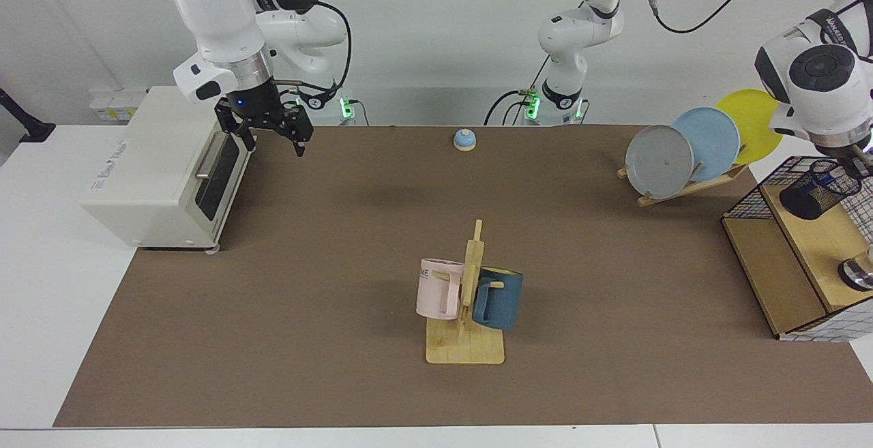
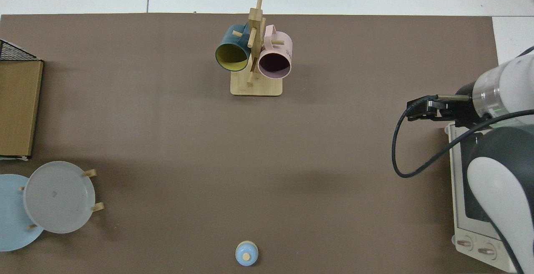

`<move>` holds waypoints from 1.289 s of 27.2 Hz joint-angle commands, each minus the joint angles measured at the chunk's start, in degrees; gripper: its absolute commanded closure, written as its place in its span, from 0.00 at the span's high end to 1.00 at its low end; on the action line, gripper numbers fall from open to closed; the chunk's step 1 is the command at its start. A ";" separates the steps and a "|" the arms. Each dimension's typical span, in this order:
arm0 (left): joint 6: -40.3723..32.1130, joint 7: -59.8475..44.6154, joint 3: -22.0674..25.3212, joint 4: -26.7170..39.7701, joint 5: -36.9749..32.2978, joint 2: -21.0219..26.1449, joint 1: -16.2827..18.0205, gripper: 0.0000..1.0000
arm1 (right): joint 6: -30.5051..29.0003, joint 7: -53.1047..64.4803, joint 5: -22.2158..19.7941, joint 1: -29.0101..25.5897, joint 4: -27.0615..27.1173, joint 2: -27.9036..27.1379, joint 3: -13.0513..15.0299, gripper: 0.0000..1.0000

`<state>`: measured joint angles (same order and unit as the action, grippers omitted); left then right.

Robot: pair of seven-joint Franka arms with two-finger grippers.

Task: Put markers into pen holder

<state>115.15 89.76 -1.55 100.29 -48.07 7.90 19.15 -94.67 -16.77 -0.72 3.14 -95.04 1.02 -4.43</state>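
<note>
At the far right edge of the facing view, the left gripper (image 1: 861, 167) hangs just over the mouth of the pen holder (image 1: 816, 193), which lies tilted on the wooden shelf (image 1: 815, 243) inside the wire basket (image 1: 757, 192); its fingers are cut off by the frame edge, so I cannot tell whether they are released or clenched. A blue marker can be made out in the facing view, at the holder's mouth. Beside the basket, a wooden rack (image 1: 689, 187) holds a grey plate (image 1: 659, 161), a blue plate (image 1: 709, 138) and a yellow plate (image 1: 753, 124) on edge. The right gripper (image 1: 273, 141) waits above the table's (image 1: 327, 284) back corner next to the toaster oven (image 1: 164, 168), its fingers (image 1: 299, 138) released and holding nothing; the top view shows it (image 2: 417, 111) at the oven's (image 2: 471, 207) end. Mid-table, a mug tree (image 1: 467, 325) carries a pink mug (image 1: 438, 288) and a dark blue mug (image 1: 499, 298), touching the post on either side. A small blue bell (image 1: 464, 139) sits near the table's back edge, well apart from everything else.
</note>
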 commanded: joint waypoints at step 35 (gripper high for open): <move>-5.28 1.56 1.38 -9.75 6.83 -1.58 -2.80 0.99 | -0.34 -0.99 0.64 -0.59 0.20 0.12 -0.41 1.00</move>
<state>114.54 90.10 -1.03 94.35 -46.36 7.00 18.57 -94.67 -16.77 -0.72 3.14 -95.03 1.02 -4.43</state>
